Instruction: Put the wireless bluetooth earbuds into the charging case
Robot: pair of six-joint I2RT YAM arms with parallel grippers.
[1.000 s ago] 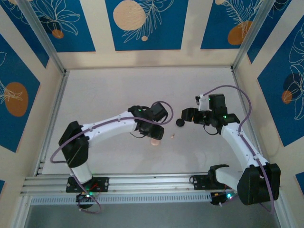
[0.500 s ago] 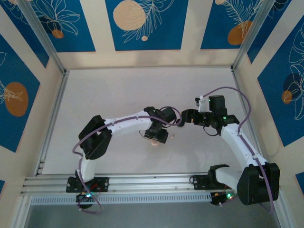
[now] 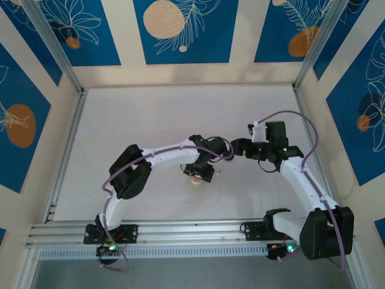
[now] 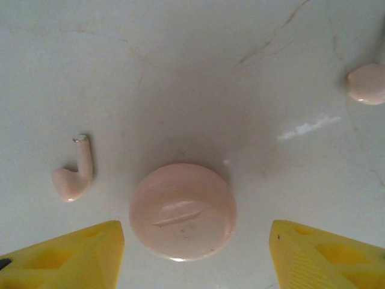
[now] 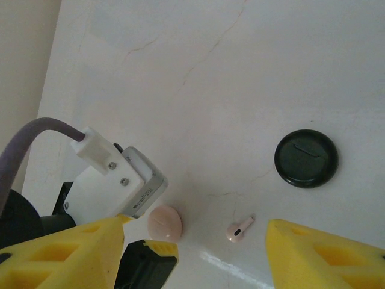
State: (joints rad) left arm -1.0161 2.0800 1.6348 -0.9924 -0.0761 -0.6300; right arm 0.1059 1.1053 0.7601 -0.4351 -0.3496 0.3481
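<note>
You're hanging the left gripper wide and empty over the closed-looking pink case, with one pale pink earbud lying just beside it, outside the fingers. Dropping straight down is risking a pinch on the case or a flick that sends the bud skittering. Your right gripper is gaping empty too, near the black case, and with both wrists crowding together, reaching across is inviting a collision.
</note>
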